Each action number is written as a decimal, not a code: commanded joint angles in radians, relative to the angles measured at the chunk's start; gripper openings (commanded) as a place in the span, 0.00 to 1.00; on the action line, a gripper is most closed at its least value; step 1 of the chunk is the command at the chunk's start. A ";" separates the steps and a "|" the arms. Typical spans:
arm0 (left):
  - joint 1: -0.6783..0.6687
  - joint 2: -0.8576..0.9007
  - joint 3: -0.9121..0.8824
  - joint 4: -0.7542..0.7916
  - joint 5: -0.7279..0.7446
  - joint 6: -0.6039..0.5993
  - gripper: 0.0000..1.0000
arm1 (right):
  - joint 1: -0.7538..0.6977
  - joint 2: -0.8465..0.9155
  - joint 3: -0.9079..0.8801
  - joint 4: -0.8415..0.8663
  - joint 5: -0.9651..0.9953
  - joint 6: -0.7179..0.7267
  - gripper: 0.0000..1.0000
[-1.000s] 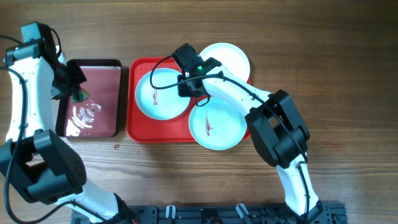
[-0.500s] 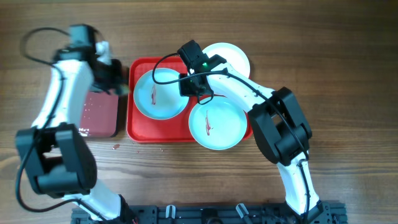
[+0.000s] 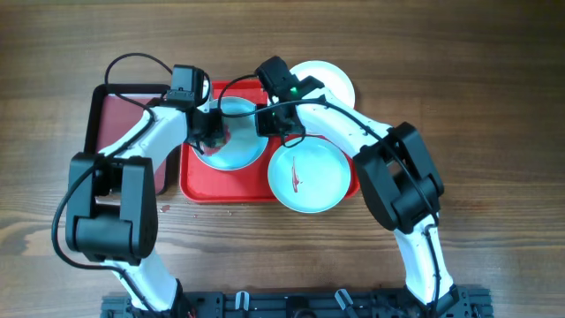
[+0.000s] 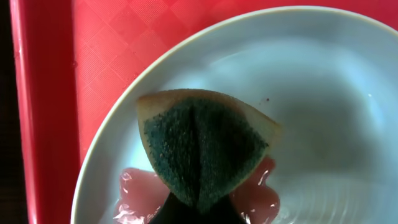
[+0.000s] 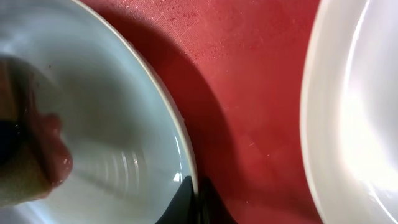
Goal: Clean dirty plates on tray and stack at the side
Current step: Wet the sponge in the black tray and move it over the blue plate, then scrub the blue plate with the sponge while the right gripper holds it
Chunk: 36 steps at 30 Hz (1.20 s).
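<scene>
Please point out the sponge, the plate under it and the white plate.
sponge [image 4: 202, 149], left wrist view, green scrubbing face.
mint-blue plate [image 4: 323, 93], left wrist view, bare inside.
white plate [image 3: 335, 84], overhead view, right part.

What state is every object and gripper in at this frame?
sponge: folded, clamped in left gripper
left mint plate: wet, sponge pressed on it
right gripper: shut on left mint plate's rim
front mint plate: smear at centre
white plate: centre hidden
red tray: holding the plates
</scene>
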<state>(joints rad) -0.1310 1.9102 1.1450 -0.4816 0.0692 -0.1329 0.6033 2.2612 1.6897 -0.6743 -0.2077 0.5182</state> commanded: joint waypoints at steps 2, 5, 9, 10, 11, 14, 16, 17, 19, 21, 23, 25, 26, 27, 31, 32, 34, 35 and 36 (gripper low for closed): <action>-0.030 0.104 -0.021 -0.026 0.253 0.048 0.04 | -0.001 0.039 0.003 -0.011 -0.048 -0.025 0.04; -0.065 0.104 -0.021 -0.015 0.506 0.129 0.04 | -0.001 0.039 0.003 -0.011 -0.048 -0.030 0.04; -0.069 0.104 -0.021 0.000 0.070 -0.122 0.04 | -0.001 0.039 0.003 -0.011 -0.048 -0.030 0.04; -0.067 0.104 -0.020 -0.004 -0.030 -0.171 0.04 | -0.001 0.039 0.003 -0.011 -0.048 -0.030 0.04; -0.066 0.103 -0.009 -0.028 -0.093 -0.188 0.04 | -0.001 0.039 0.003 -0.011 -0.048 -0.029 0.04; -0.065 0.102 0.089 -0.270 -0.270 -0.273 0.04 | -0.001 0.039 0.003 -0.011 -0.047 -0.030 0.04; -0.065 0.102 0.122 -0.358 -0.312 -0.299 0.04 | -0.001 0.039 0.003 -0.011 -0.048 -0.029 0.05; -0.065 0.102 0.122 -0.365 -0.296 -0.298 0.04 | -0.001 0.039 0.003 -0.011 -0.047 -0.029 0.04; -0.070 0.102 0.122 -0.369 -0.136 -0.221 0.04 | -0.001 0.039 0.003 -0.011 -0.047 -0.029 0.04; -0.070 0.102 0.122 -0.369 0.087 -0.090 0.04 | -0.001 0.039 0.003 -0.011 -0.047 -0.032 0.04; -0.069 0.102 0.122 -0.349 0.218 0.031 0.04 | -0.001 0.039 0.003 -0.011 -0.047 -0.033 0.04; -0.070 0.102 0.122 -0.151 0.383 0.077 0.04 | -0.001 0.039 0.003 -0.016 -0.047 -0.033 0.04; -0.070 0.102 0.122 -0.100 0.369 0.077 0.04 | -0.001 0.039 0.003 -0.018 -0.047 -0.033 0.05; -0.068 0.102 0.122 -0.074 0.340 0.077 0.04 | -0.001 0.039 0.003 -0.019 -0.045 -0.034 0.04; -0.045 0.102 0.122 -0.041 0.074 0.053 0.04 | -0.001 0.039 0.003 -0.018 -0.028 -0.040 0.04; -0.035 0.102 0.122 -0.056 0.016 0.015 0.04 | -0.001 0.039 0.003 -0.018 -0.028 -0.040 0.04; -0.014 0.102 0.122 -0.120 -0.070 -0.088 0.04 | -0.001 0.039 0.003 -0.017 -0.028 -0.040 0.04; -0.003 0.102 0.122 -0.168 -0.083 -0.135 0.04 | -0.001 0.039 0.003 -0.017 -0.028 -0.040 0.04; 0.005 0.102 0.122 -0.212 -0.082 -0.159 0.04 | -0.001 0.039 0.003 -0.017 -0.028 -0.040 0.04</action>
<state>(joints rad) -0.1703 1.9938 1.2850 -0.6018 0.1539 -0.1692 0.6003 2.2677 1.6897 -0.6819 -0.2619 0.4927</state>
